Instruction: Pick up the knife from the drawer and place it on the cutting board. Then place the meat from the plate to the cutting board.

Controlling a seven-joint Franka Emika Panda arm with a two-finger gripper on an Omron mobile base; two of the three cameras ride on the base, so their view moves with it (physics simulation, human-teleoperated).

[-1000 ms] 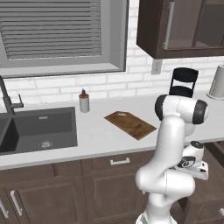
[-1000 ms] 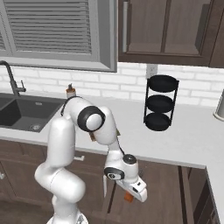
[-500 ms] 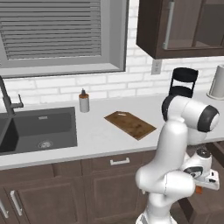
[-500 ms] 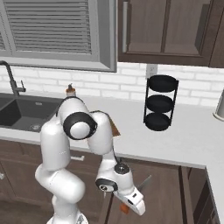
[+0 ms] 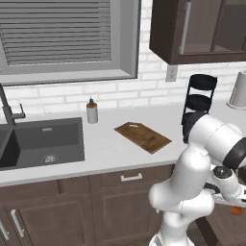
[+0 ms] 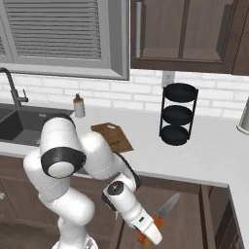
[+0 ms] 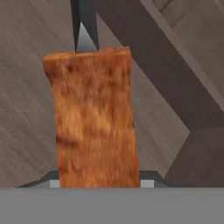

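Gripper (image 6: 147, 233) low over the open drawer (image 6: 194, 214), jaws closed on the knife (image 6: 158, 220) — orange-red handle pinched, grey blade angled upward; cutting board (image 6: 112, 137) up on the counter (image 6: 214, 155), well apart

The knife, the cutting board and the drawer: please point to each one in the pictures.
knife (image 7: 94, 118): hand view, middle of its orange handle.
cutting board (image 5: 143, 137): left base view, centre of its top.
drawer (image 6: 187, 228): right base view, its bare floor.

Arm body: glossy white rounded shell segments, bulbous at elbow and shoulder. Joints: dark grey to black bands and round caps between segments. Wrist link ends in a round dark-grey disc face. Surfaces smooth, plain, rendered.
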